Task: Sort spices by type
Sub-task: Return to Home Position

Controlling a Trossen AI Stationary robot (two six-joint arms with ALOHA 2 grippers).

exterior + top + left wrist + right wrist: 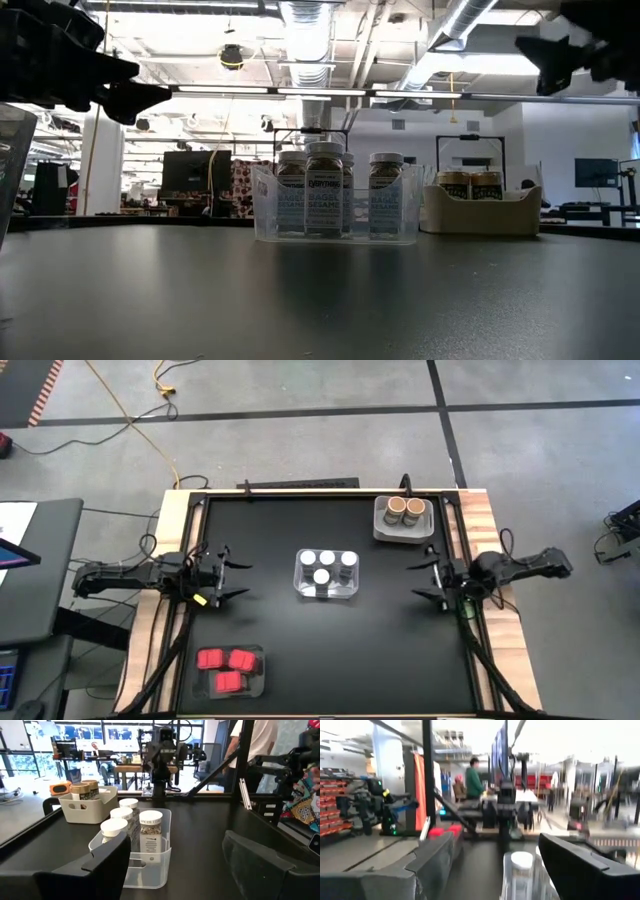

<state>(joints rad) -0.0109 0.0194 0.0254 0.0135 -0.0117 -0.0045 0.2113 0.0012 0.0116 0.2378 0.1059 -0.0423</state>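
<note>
With left pincer (243,580) and right pincer (415,580) both spread and empty, keep the left still and ease the right slightly toward the table's middle, well clear of the white-lidded jars (322,576).

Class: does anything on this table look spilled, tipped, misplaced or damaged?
Nothing stands out. The white-lidded jars stand upright in the clear tray, the tan jars upright in the grey tray, the red boxes inside a third tray, angled slightly differently. Left gripper and right gripper hang open near the table edges.

Bright ceiling lights (240,90) w/ sheen on tabletop (320,300).
</note>
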